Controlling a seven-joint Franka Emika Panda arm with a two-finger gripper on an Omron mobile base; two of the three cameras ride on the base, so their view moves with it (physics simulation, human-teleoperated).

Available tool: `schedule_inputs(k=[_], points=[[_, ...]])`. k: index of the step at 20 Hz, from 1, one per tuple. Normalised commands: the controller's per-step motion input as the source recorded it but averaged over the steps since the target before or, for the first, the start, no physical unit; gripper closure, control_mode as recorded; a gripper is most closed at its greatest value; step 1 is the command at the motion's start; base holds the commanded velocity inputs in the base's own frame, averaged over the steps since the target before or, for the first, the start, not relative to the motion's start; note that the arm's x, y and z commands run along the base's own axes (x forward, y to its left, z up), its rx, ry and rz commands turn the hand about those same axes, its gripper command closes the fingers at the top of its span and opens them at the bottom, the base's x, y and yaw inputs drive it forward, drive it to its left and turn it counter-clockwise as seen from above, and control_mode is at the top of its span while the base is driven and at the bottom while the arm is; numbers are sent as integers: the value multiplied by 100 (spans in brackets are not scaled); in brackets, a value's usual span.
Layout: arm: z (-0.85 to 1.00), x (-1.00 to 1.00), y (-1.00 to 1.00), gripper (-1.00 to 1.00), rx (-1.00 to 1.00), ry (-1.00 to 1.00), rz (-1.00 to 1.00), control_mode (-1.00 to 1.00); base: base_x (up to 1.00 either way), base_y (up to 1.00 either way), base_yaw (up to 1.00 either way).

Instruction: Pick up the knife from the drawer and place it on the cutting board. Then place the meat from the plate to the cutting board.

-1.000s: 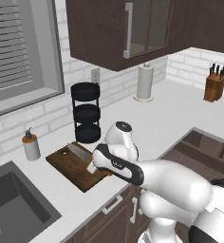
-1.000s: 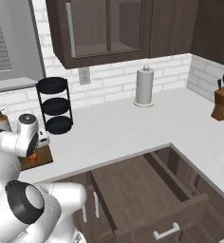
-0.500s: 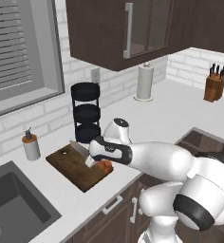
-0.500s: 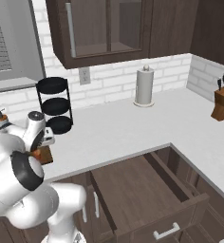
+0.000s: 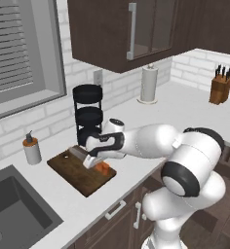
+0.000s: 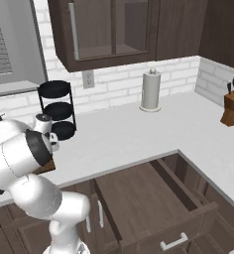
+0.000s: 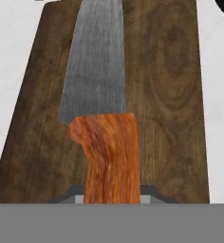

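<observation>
Left base view
- Gripper [image 5: 94, 160]: we see it left of centre, low over the board, its fingers pinched on the orange handle of the knife [image 5: 100, 167].
- Knife: the grey blade runs up and left from the handle and lies over the cutting board [image 5: 73, 172]; we cannot tell whether it touches the wood.
- Cutting board: dark brown, at centre left on the white counter [image 5: 185, 104], its long side slanting from upper left to lower right.
- Sink [image 5: 14, 209]: lower left corner, just beside the board.
- Soap bottle [image 5: 32, 150]: left of the board, near the wall.
- Black tiered rack [image 5: 87, 109]: behind the board, at the wall.
- Paper towel roll [image 5: 148, 83]: upright, upper centre right.
- Knife block [image 5: 219, 88]: far right, with black handles.

Right base view
- Drawer [image 6: 144, 201]: we see it pulled open at lower centre; its inside looks bare dark wood.
- Arm: it fills the lower left and hides most of the board; a brown corner of the board shows at its edge.
- Rack, towel roll and knife block: spread along the back of the counter from left to right.

Hand view
- Knife: we look down its length; the orange handle rises from the bottom centre and the grey blade runs to the top edge.
- Fingers [image 7: 69, 195]: their dark tips sit either side of the handle at the bottom, clamped on it.
- Cutting board: under the whole knife, white counter at both sides.
</observation>
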Motion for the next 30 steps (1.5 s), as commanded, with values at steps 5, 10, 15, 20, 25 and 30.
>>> schedule_inputs(k=[5,10,15,20,25,30], points=[[-17,0,3,100,0,1,-1,-100,0,0,0],[-14,0,0,100,0,0,-1,-100,0,0,0],[-22,4,0,-100,0,0,-2,-100,0,0,0],[-18,9,1,-100,0,1,-4,-100,0,0,0],[26,-3,0,-100,0,0,0,-100,0,0,0],[56,-49,-2,-100,0,-2,0,-100,0,0,0]])
